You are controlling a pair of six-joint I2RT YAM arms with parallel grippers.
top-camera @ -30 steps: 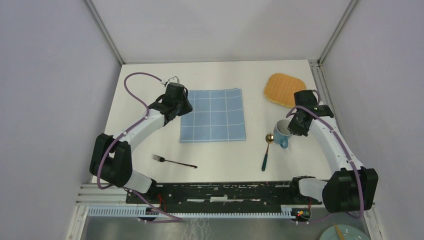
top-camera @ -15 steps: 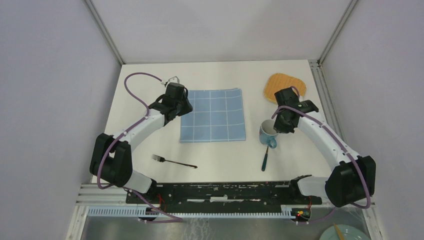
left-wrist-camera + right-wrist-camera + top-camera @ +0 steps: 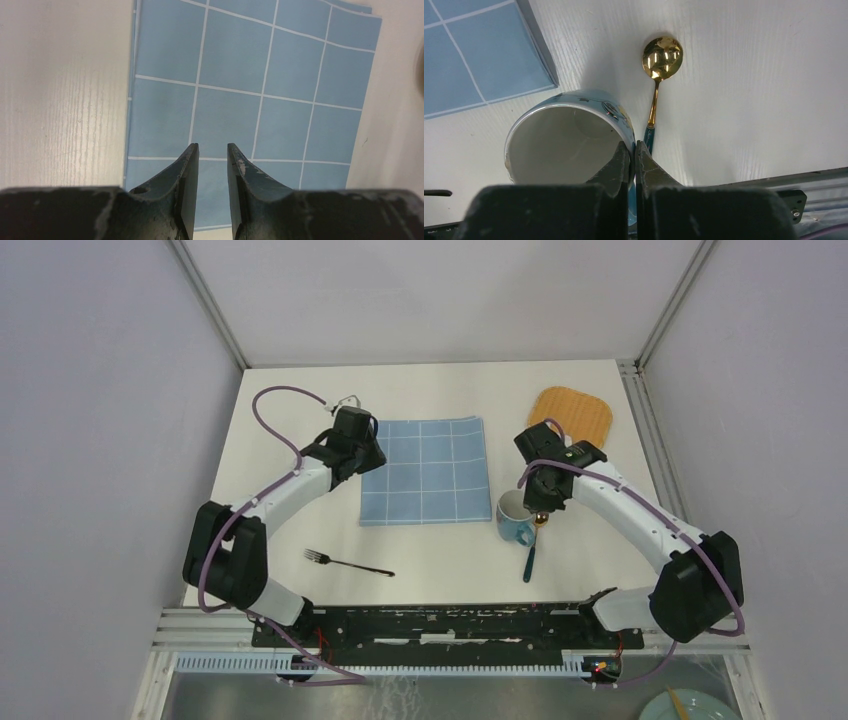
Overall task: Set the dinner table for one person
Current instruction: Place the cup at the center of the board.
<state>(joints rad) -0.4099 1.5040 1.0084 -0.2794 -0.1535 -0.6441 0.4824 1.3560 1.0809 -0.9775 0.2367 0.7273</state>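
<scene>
Looks straight down on a blue cloth [image 3: 250, 75] with white grid lines, lying flat on the white desk [image 3: 60, 90]. Shows bare desk along the left and a narrower strip on the right. Has the left tool [image 3: 212, 150] at the bottom edge, its dark fingers [image 3: 187, 170] slightly apart, cloth visible through the narrow gap. Catches a dark blur [image 3: 420, 60] at the right edge, too unclear to name.

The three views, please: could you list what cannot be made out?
Left tool: top view, fingers hidden under its own wrist.
Mug: right wrist view, near side hidden behind right tool.
Spoon: same view, handle end hidden likewise.
Plate: top view, cut off by bottom edge.
</scene>
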